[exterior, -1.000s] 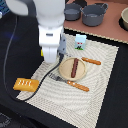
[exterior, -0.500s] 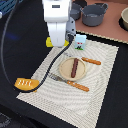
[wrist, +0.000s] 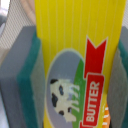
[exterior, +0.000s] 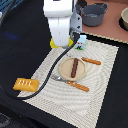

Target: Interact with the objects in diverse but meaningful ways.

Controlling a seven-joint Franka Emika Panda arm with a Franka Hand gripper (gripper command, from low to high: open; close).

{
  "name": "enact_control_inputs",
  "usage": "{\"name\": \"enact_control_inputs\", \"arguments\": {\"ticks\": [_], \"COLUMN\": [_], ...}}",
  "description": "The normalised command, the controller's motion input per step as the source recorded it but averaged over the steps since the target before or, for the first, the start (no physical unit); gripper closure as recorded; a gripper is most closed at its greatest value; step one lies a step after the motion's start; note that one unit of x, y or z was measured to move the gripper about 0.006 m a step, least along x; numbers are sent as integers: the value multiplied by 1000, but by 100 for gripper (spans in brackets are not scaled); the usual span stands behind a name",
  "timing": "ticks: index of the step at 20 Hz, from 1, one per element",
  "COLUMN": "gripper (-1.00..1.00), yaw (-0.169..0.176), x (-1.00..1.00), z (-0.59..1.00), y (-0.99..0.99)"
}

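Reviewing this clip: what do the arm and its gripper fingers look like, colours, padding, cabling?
The arm is a bulky white housing with white joints. A thick black cable loops from it across the cloth. In the wrist view, the gripper has grey fingers lined with green sponge-like pads.

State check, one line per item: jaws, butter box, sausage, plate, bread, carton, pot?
Gripper: jaws shut on butter box.
Butter box: clamped between the green pads, off the mat.
Sausage: lying on plate.
Plate: flat on mat.
Bread: lying at the mat's edge.
Carton: upright.
Pot: upright, no lid.
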Motion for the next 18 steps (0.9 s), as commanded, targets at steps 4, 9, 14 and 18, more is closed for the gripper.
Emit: {"name": "enact_control_inputs", "arguments": {"ticks": [4, 9, 14, 18], "gripper": [100, 100, 100, 100], "yaw": [-48, -54, -63, -64], "x": [806, 794, 792, 791], "z": [243, 99, 1, -5], "y": [-581, -586, -589, -609]}}
